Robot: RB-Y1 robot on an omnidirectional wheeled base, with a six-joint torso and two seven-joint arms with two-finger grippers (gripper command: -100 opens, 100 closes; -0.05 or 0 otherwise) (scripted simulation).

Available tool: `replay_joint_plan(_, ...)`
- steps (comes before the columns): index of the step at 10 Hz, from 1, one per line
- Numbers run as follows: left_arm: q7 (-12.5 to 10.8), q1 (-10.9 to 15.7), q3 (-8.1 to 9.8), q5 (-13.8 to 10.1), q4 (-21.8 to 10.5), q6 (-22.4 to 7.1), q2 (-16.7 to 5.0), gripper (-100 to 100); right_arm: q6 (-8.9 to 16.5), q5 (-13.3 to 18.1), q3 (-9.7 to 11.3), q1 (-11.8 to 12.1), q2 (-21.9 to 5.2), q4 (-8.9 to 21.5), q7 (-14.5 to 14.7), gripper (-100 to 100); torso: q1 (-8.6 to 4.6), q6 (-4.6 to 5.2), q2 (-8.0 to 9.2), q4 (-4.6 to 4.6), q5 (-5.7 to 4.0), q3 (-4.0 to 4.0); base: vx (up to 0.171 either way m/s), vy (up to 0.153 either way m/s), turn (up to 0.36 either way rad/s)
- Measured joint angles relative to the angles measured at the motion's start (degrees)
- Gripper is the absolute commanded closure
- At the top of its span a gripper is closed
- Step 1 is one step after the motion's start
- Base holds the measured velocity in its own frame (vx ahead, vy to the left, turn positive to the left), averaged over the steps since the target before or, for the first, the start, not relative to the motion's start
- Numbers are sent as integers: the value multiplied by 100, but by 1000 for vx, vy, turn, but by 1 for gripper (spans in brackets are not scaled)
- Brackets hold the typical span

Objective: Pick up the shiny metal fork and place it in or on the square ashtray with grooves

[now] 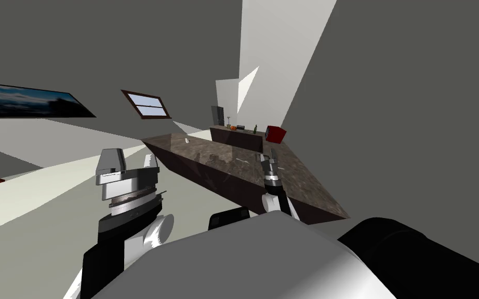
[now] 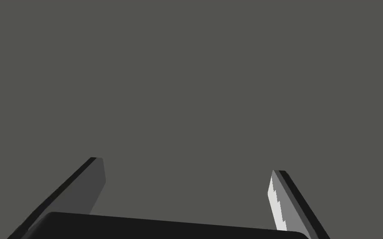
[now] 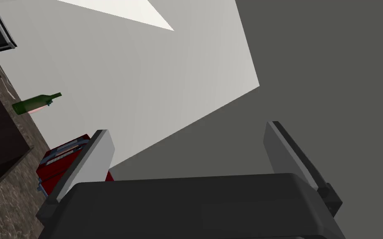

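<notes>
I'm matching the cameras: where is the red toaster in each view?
Head view: red toaster at the counter's far end, beyond the right gripper.
Left wrist view: not in it.
Right wrist view: on the counter, toaster partly behind one finger of that gripper.
Shared landmark: the green bottle, near the toaster.

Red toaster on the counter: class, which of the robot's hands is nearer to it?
Right. The right hand hovers over the counter just short of the red toaster; the left hand hangs over the floor to the left of the counter.
</notes>
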State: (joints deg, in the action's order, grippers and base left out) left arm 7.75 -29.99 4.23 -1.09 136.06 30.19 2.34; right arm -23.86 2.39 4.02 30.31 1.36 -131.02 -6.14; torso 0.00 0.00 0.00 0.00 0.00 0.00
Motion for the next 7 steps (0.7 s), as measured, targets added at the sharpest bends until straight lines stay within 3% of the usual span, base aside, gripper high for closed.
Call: replay_joint_plan(7,0,1,-1,0,0,0,1,0,-7,300,-84,-72,-1117,484,176,-100,40,1,36,8,9,21,-72,86,-49)
